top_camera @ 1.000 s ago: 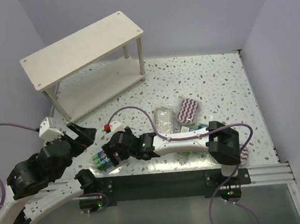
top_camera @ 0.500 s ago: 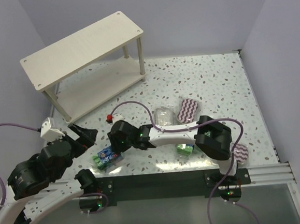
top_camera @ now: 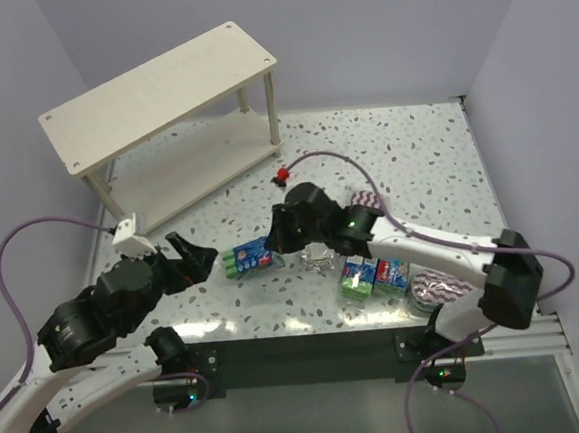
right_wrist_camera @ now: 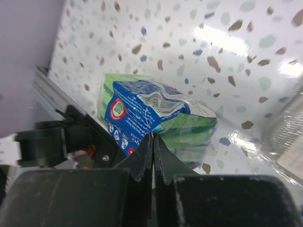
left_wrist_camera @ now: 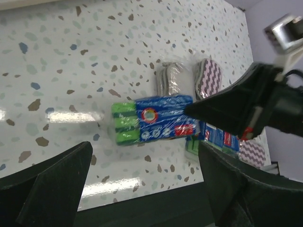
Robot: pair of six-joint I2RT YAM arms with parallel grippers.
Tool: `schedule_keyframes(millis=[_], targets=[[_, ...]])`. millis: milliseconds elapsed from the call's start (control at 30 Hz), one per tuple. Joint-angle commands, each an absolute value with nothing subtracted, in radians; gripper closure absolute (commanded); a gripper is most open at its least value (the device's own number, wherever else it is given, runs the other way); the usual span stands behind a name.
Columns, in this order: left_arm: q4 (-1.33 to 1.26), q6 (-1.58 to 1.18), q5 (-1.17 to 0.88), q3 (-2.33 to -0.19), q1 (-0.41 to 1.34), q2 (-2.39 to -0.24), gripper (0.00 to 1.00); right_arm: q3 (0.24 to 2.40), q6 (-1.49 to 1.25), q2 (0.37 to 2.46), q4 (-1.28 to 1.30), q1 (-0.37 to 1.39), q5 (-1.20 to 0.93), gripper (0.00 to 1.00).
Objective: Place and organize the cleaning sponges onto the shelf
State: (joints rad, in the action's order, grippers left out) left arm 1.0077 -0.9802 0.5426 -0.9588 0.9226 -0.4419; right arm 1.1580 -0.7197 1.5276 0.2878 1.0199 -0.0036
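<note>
- Seen from above, the shelf stands at 10 o'clock on the bench, skewed to the bench edges. All six sponges are apart from it, toward the near side.
- Right pincer: the fingers are pressed fully together. Their tips sit against the wrapper at one end of a green-and-blue pack and seem to nip a crumpled fold of the film. The pack is lifted off the bench.
- That pack is just left of the middle of the bench, well apart from the shelf. Its green end points toward 9 o'clock.
- Left pincer: spread wide, nothing in it. It sits at 9 o'clock of the pack, near it but not touching.
- The silvery pack lies at 3 o'clock of the pinched pack, partly under the right arm.
- A second pack and a third pack lie side by side at 5 o'clock on the bench, seemingly touching.
- One striped pad shows at 1 o'clock of the silvery pack, partly hidden by the arm.
- The other striped pad lies at 3 o'clock of the third pack, near the front edge.
</note>
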Motion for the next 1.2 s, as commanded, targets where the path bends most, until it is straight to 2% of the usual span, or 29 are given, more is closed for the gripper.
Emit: schedule_keyframes(millis=[0, 200, 367, 600, 867, 1000, 1167], targets=[[0.798, -0.841, 0.363, -0.910, 0.919, -0.535, 0.00, 1.169, -0.738, 1.317, 0.400, 0.973, -0.032, 1.00], [0.568, -0.677, 0.149, -0.833, 0.920, -0.670, 0.00, 1.216, -0.788, 1.207, 0.619, 0.870, -0.037, 1.00], [0.471, -0.552, 0.135, -0.822, 0.928, -0.706, 0.00, 1.249, -0.836, 1.175, 0.727, 0.773, -0.141, 1.00], [0.370, -0.373, 0.173, -0.770, 0.994, -0.719, 0.00, 1.236, -0.908, 1.154, 0.709, 0.620, -0.426, 1.00], [0.243, -0.273, 0.256, -0.675, 1.058, -0.678, 0.05, 1.157, -1.006, 1.121, 0.594, 0.491, -0.653, 1.00], [0.213, -0.241, 0.278, -0.667, 1.058, -0.660, 0.11, 1.146, -1.028, 1.121, 0.577, 0.472, -0.706, 1.00], [0.167, -0.221, 0.217, -0.680, 1.058, -0.689, 0.28, 1.146, -1.028, 1.129, 0.584, 0.471, -0.724, 1.00]])
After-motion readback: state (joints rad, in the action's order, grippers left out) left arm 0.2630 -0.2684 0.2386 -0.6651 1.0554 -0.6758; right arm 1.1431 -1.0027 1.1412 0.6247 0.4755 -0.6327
